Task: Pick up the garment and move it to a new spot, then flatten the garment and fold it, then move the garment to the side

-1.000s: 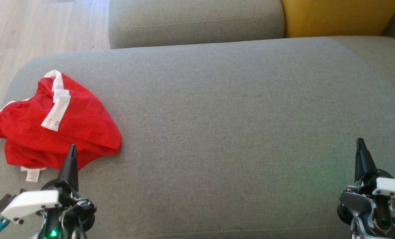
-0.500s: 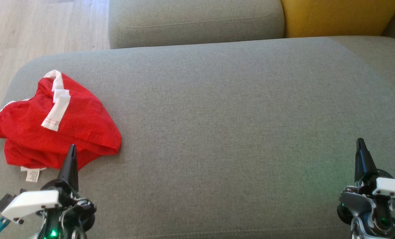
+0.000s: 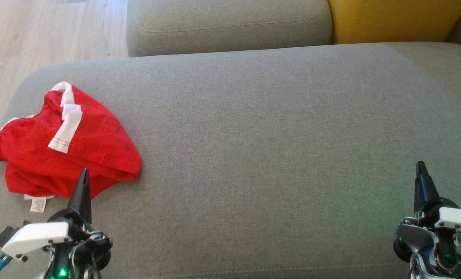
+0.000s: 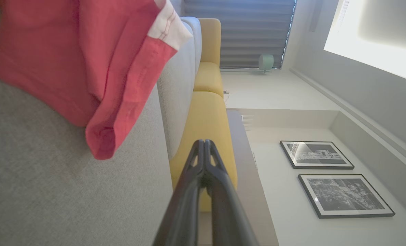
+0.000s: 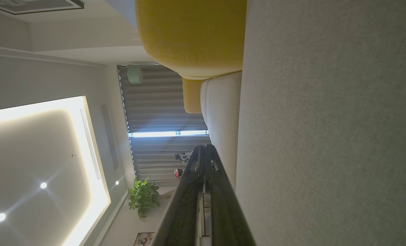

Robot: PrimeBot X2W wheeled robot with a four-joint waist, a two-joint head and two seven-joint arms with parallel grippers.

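Where the sofa cushion ends at the left lies the crumpled red garment, its folds hiding its shape; the left end effector, fingers pressed together, overlaps its near hem, contact unclear; the right end effector, closed, sits well apart.

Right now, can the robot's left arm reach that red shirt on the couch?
Probably yes. The left gripper sits right by the near edge of the red garment, with nothing lying between them on the grey cushion. It is shut, so it must open first.
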